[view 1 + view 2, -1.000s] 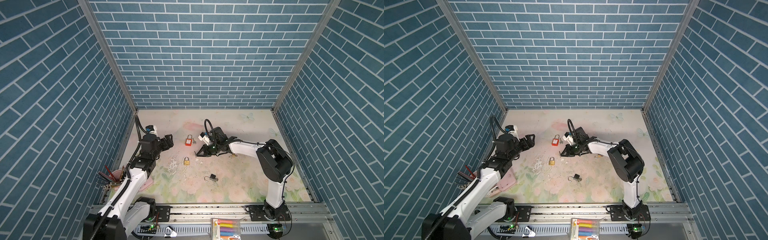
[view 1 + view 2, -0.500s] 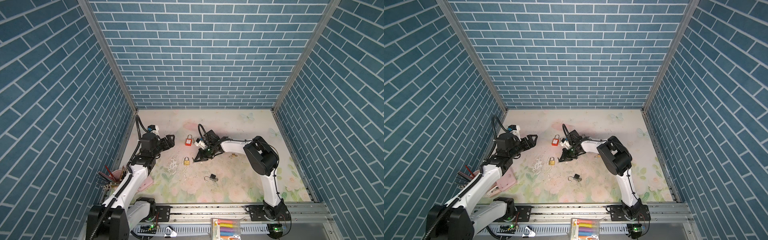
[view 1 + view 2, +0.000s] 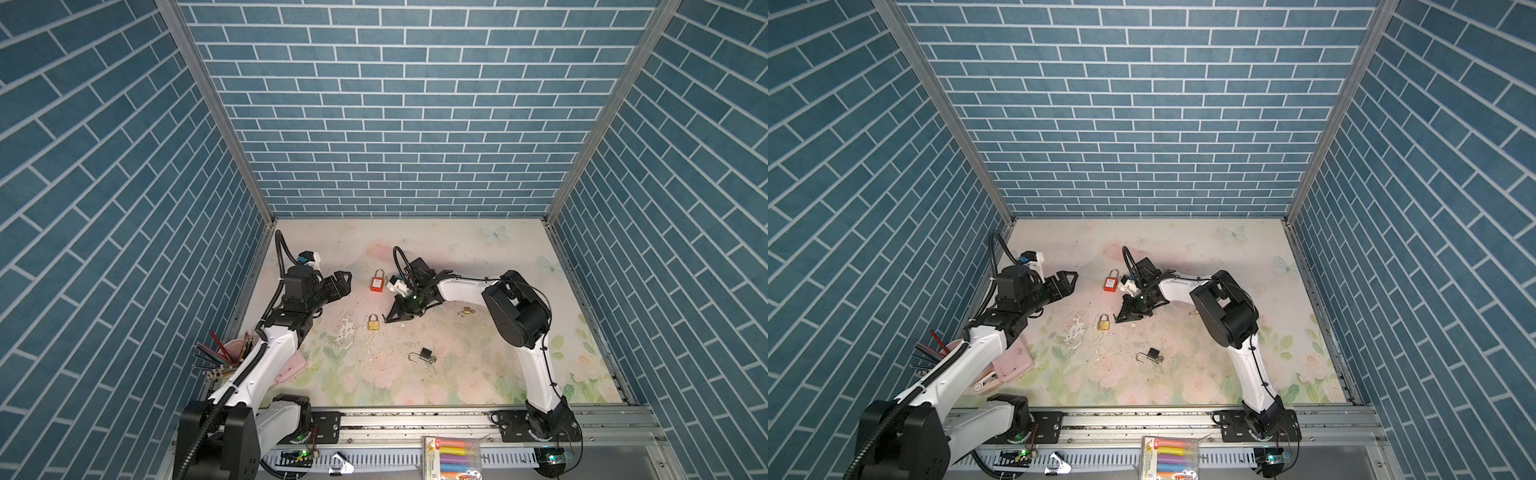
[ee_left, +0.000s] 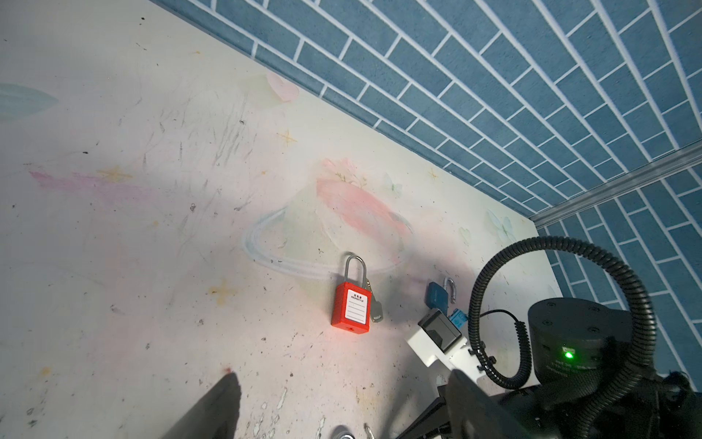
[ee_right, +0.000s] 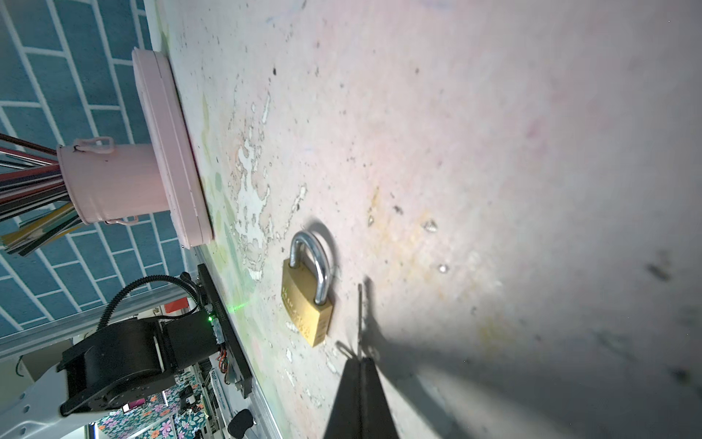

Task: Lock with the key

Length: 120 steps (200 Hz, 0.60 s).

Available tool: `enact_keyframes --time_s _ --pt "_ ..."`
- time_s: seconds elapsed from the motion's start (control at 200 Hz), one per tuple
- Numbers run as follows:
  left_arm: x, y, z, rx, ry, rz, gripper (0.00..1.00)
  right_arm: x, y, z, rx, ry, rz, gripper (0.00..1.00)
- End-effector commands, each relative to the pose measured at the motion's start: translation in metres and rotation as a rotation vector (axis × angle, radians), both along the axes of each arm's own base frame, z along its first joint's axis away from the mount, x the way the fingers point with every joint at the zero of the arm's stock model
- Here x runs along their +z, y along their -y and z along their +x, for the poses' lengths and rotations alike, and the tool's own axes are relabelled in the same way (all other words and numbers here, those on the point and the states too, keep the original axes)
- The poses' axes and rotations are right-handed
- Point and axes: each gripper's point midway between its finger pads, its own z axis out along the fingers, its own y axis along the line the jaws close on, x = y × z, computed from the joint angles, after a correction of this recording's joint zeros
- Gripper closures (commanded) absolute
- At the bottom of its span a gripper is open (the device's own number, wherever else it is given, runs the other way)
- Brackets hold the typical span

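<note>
Brass padlock (image 3: pixel 373 323) lies flat in the middle, just left of the right gripper (image 3: pixel 392 319).
Its jaws are pressed together on a thin key (image 5: pixel 359 315), seen edge-on and hard to read; left gripper (image 3: pixel 346 283) spread wide, empty.

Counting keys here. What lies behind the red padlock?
Part of a silver key sticks out from behind the red padlock; the rest of it is covered by the padlock's body.

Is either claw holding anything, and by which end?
The right claw pinches what looks like a key by its back end, tip sticking out beside the brass padlock. The left claw is open, empty.
</note>
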Motion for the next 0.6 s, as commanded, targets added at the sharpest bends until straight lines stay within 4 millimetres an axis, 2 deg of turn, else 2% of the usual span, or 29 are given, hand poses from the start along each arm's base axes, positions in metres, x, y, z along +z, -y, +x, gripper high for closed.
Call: enact_keyframes --time_s 0.0,0.595 --pt "0.0006 -0.0009 0.0018 0.001 0.009 -0.013 0.14 -0.0035 -0.0021 -0.0046 0.032 -0.014 0.0 1.0" --pt "0.0002 0.0004 -0.0017 -0.006 0.009 -0.018 0.14 -0.0073 -0.0084 -0.0059 0.039 -0.012 -0.001 0.99"
